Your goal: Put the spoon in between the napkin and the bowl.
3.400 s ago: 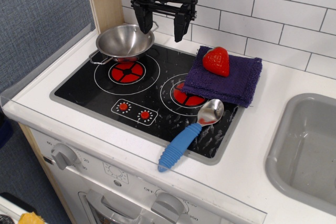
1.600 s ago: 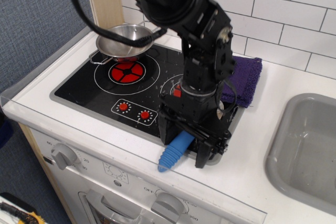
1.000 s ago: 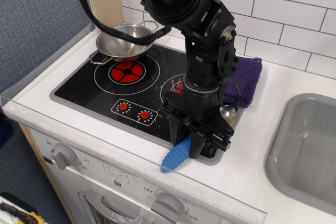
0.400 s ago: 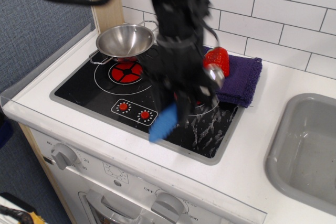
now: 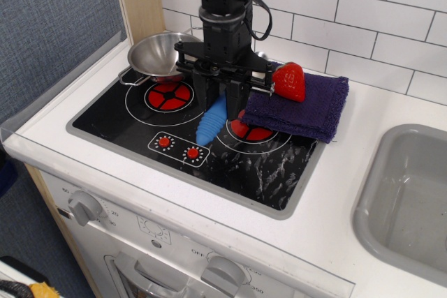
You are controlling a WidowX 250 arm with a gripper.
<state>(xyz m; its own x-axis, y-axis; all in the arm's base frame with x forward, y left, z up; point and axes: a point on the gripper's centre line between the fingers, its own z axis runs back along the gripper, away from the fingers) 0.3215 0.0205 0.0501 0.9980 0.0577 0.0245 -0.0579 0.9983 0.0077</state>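
The spoon (image 5: 211,121) hangs tilted in the clenched gripper (image 5: 222,97), above the stovetop between the bowl (image 5: 159,56) and the napkin (image 5: 299,106). It should lower straight down and let go only once the handle rests flat.

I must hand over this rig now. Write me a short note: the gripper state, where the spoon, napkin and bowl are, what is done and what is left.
Gripper: shut on the spoon, blue handle hanging down over the stovetop; the head is hidden behind the gripper.
Bowl: back left of the stovetop, above the left burner.
Napkin: back right, a toy strawberry on it.
Done: spoon picked up and held over the gap between bowl and napkin.
Left: lower it, release it there, pull the arm away.
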